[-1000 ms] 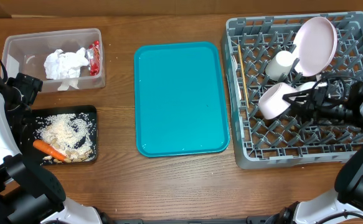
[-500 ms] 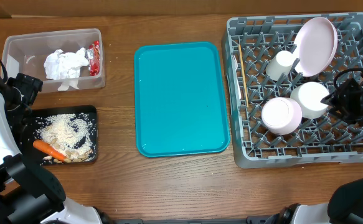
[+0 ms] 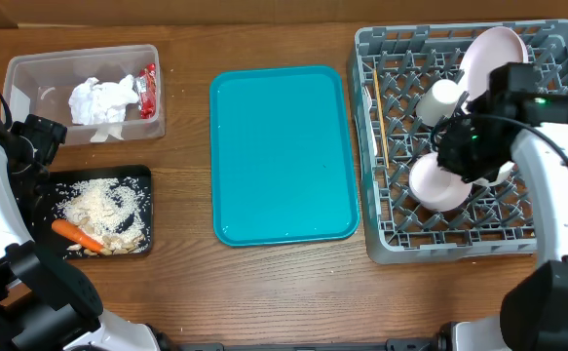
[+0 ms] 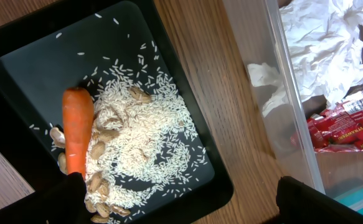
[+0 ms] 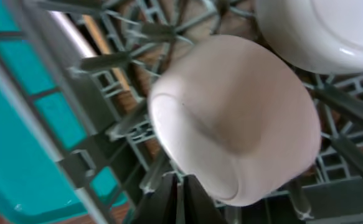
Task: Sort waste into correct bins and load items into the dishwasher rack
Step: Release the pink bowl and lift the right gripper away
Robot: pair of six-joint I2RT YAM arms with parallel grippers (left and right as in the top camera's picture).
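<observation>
The grey dishwasher rack (image 3: 459,244) holds a white plate (image 3: 493,58), a cup (image 3: 442,97), an upturned bowl (image 3: 437,182) and a thin wooden stick (image 3: 381,122). A second bowl (image 3: 504,174) peeks out from under my right arm. My right gripper (image 5: 181,202) is shut and empty, its tips just beside the rim of the upturned bowl (image 5: 237,118). My left gripper (image 4: 187,211) hangs open over the black tray (image 4: 38,56), which holds the carrot (image 4: 77,130) and rice scraps (image 4: 144,143). The clear tub (image 3: 30,68) contains the napkin (image 3: 100,99) and red wrapper (image 3: 147,90).
A teal serving tray (image 3: 284,156) lies between the bins and the rack with nothing on it. Upright pegs (image 5: 125,118) of the rack stand close around the right gripper. Bare wooden table (image 3: 264,292) shows along the front.
My right arm has swung from the rack's right edge to above the two bowls, and its jaws have closed after letting go of a bowl. The left arm has not moved.
</observation>
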